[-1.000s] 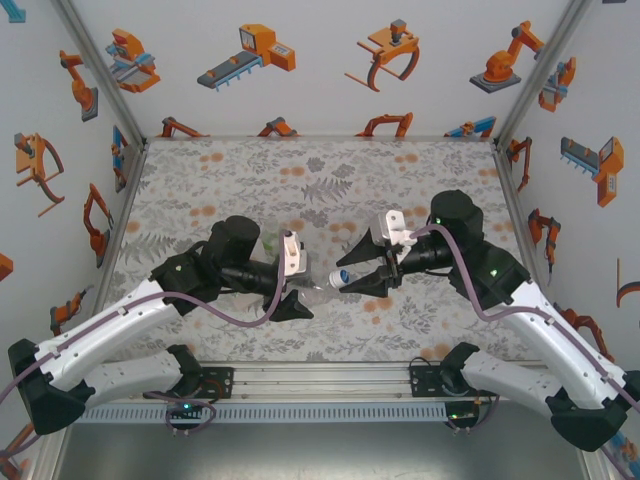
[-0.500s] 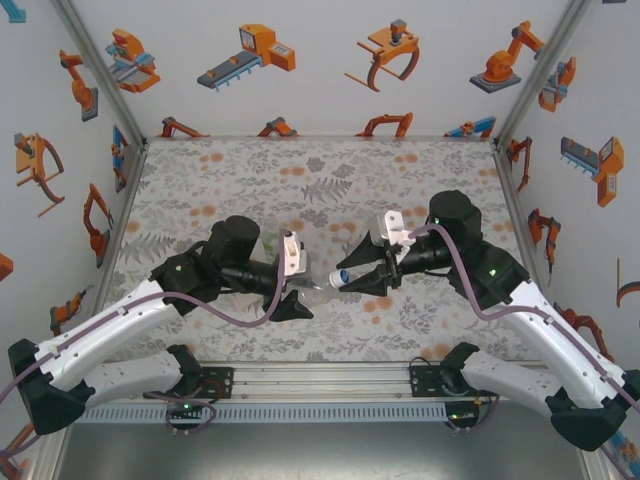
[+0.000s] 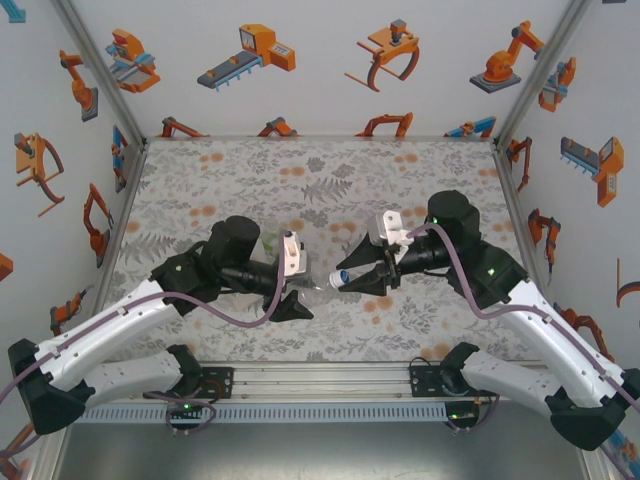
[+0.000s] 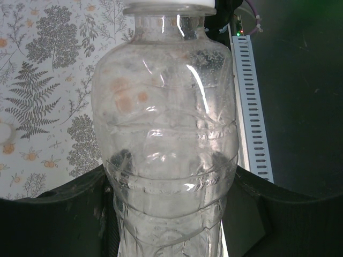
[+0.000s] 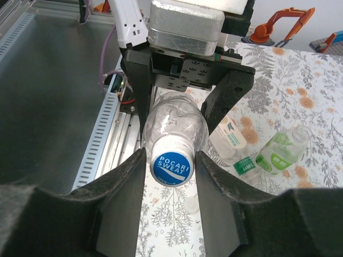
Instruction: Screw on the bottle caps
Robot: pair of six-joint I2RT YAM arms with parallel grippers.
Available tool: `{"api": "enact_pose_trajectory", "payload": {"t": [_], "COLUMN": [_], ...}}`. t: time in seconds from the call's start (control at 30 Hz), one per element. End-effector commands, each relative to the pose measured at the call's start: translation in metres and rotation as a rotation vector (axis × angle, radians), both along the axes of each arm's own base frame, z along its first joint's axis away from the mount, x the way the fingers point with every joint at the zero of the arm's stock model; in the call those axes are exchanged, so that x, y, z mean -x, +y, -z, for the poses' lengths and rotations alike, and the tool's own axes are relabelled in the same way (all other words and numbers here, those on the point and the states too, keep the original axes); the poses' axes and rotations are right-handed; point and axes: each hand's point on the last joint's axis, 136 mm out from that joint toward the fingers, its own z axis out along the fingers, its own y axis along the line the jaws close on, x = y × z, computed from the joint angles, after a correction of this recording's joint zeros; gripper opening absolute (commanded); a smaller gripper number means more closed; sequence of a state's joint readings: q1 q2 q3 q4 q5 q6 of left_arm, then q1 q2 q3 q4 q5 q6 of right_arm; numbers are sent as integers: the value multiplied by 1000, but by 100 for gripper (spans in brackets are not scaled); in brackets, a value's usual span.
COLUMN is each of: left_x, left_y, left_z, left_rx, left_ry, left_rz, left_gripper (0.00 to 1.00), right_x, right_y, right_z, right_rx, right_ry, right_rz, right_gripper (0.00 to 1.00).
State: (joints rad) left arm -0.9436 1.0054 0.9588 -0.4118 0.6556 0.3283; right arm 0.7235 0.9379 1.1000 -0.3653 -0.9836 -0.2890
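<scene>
My left gripper (image 3: 297, 293) (image 4: 170, 214) is shut on the body of the clear bottle (image 4: 166, 123) (image 3: 318, 289) and holds it level above the table, neck toward the right arm. The blue cap (image 5: 171, 167) (image 3: 342, 276), printed POCARI SWEAT, sits on that neck. My right gripper (image 5: 170, 160) (image 3: 352, 280) has one finger close on each side of the cap and is still closing on it. The translucent green bottle (image 5: 281, 150) (image 3: 270, 243) and the whitish bottle with a green-and-white label (image 5: 231, 138) lie on the table behind. The green cap is out of view.
A small whitish round cap (image 5: 191, 204) lies on the floral table cover below the held bottle. The grey slotted rail (image 4: 252, 118) (image 3: 300, 408) runs along the near table edge. Walls with orange robot pictures close the back and both sides.
The right gripper has closed a touch at the cap. The left arm and the bottle have stayed where they were.
</scene>
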Motion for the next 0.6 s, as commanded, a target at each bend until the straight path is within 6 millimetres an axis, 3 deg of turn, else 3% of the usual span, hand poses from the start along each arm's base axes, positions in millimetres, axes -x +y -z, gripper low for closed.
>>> {"api": "enact_pose_trajectory", "payload": {"t": [0.0, 0.13, 0.3, 0.47, 0.53, 0.57], "left_x": [6, 6, 5, 1, -6, -10], "left_y": [0, -1, -1, -3, -4, -4], "left_z": [-16, -17, -17, -13, -12, -10], "left_rx": [44, 47, 45, 32, 22, 13], "left_ry": [-14, -15, -19, -18, -27, -31], "left_rz": [30, 31, 32, 16, -20, -42], "left_gripper": [0, 0, 0, 0, 0, 0], "right_x": [5, 5, 7, 0, -16, -28], "right_y": [0, -1, -2, 1, 5, 6], "right_z": [5, 6, 4, 4, 5, 5], "right_rx": [9, 13, 7, 12, 11, 1], "right_ry": [8, 11, 7, 81, 164, 215], "right_rz": [-26, -22, -28, 12, 108, 180], "right_gripper": [43, 42, 32, 12, 0, 0]}}
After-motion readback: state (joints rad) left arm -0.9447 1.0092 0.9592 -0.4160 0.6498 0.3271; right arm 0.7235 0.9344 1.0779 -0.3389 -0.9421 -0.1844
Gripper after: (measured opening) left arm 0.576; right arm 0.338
